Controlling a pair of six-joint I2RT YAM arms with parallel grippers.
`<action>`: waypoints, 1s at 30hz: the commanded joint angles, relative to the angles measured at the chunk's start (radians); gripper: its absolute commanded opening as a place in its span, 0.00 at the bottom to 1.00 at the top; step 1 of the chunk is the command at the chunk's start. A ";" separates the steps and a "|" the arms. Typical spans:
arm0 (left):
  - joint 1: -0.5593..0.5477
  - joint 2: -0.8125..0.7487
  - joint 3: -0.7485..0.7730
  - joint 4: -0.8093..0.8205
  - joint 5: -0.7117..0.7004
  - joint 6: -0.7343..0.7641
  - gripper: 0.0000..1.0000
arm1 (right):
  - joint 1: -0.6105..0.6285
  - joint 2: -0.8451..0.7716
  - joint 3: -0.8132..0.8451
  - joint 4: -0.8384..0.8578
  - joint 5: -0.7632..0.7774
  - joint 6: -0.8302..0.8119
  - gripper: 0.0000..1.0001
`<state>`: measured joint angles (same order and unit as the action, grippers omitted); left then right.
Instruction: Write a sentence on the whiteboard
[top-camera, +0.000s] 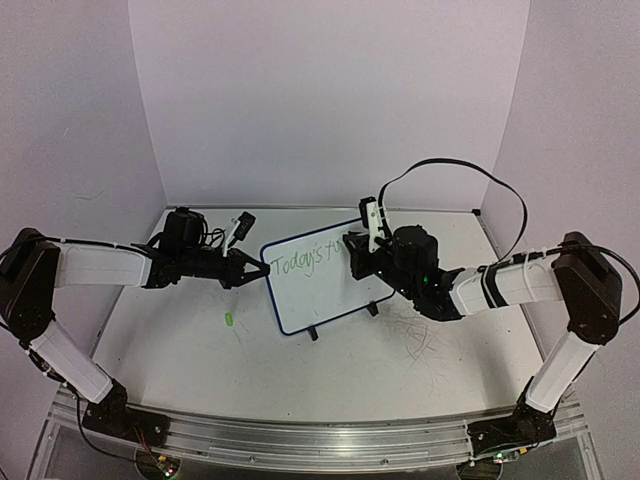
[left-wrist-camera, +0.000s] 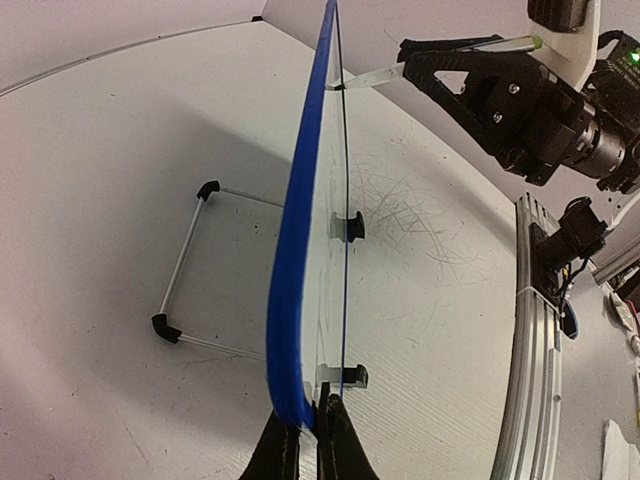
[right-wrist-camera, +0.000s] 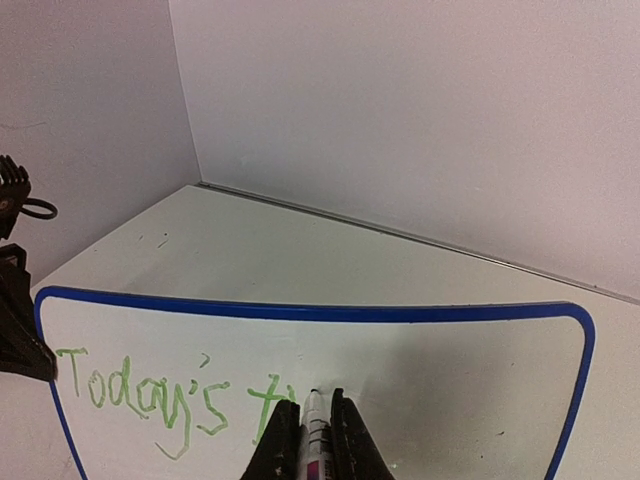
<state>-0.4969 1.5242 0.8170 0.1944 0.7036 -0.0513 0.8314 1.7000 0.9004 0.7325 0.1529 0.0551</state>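
The whiteboard (top-camera: 320, 290) stands tilted on its black feet mid-table, blue-framed. My left gripper (top-camera: 262, 270) is shut on its left edge; in the left wrist view the fingertips (left-wrist-camera: 298, 432) pinch the blue frame (left-wrist-camera: 293, 250), seen edge-on. My right gripper (right-wrist-camera: 313, 402) is shut on a white marker (right-wrist-camera: 318, 435), whose tip touches the board face (right-wrist-camera: 450, 380). The green sentence (right-wrist-camera: 150, 395) reads "Today's" plus the strokes of one or two further letters beside the tip. From above, the right gripper (top-camera: 353, 256) hides the writing's end, and the marker's rear end (top-camera: 371, 222) sticks up.
A small green piece (top-camera: 229, 319) lies on the table left of the board. A wire stand (left-wrist-camera: 190, 270) sits behind the board. Old scribble marks (top-camera: 420, 340) cover the table on the right. White walls enclose three sides; an aluminium rail (top-camera: 320, 440) runs along the front.
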 joint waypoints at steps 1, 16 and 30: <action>-0.005 -0.009 0.023 -0.036 -0.065 0.094 0.00 | -0.004 0.012 0.029 0.021 0.024 -0.006 0.00; -0.005 -0.008 0.023 -0.039 -0.070 0.096 0.00 | -0.002 -0.003 -0.042 -0.001 -0.004 0.028 0.00; -0.005 -0.008 0.023 -0.039 -0.076 0.096 0.00 | -0.002 -0.085 -0.091 0.037 0.021 0.004 0.00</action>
<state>-0.4988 1.5242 0.8177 0.1899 0.7002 -0.0509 0.8326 1.6912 0.8444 0.7327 0.1659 0.0752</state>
